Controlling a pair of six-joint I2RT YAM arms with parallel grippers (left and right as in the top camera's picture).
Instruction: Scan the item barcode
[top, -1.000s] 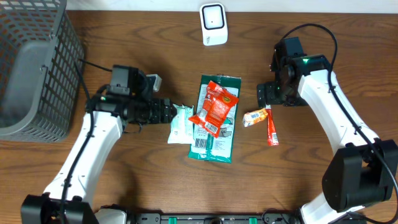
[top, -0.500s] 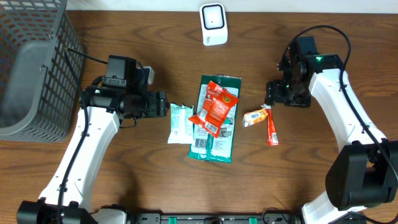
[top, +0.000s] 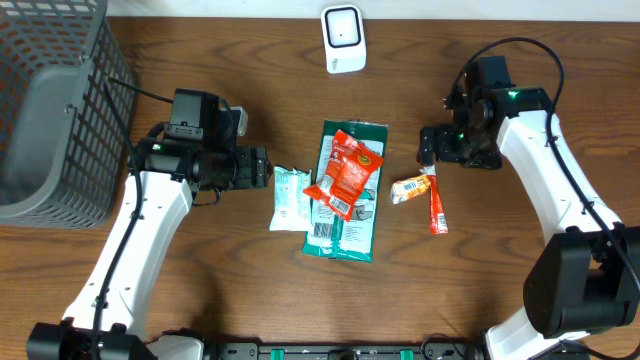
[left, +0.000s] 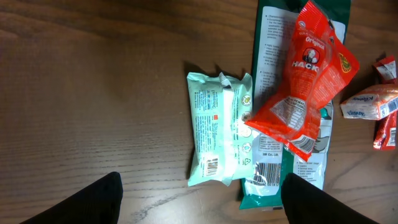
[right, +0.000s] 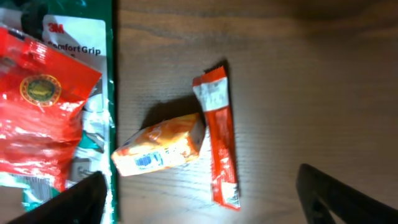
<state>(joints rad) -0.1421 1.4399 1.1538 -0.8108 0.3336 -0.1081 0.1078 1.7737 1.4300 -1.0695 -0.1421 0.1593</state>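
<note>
Both tools hang with fingers apart, gripping nothing: our left tool (top: 266, 167) just beside the pale green packet (left: 217, 140), our right tool (top: 427, 150) near the orange packet (right: 163, 149) and red stick (right: 221, 140). Only the left wrist view plainly shows the pale packet's barcode. The scanner (top: 343, 38) stands at the far edge of the table (top: 230, 300); the basket (top: 50, 110) fills its far left corner, and we see bare wood along the near edge.

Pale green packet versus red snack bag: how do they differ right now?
The pale green packet lies square on the table; the red snack bag lies tilted atop the dark green package. The red snack bag also looks larger. Both are loose pouches lying flat.
</note>
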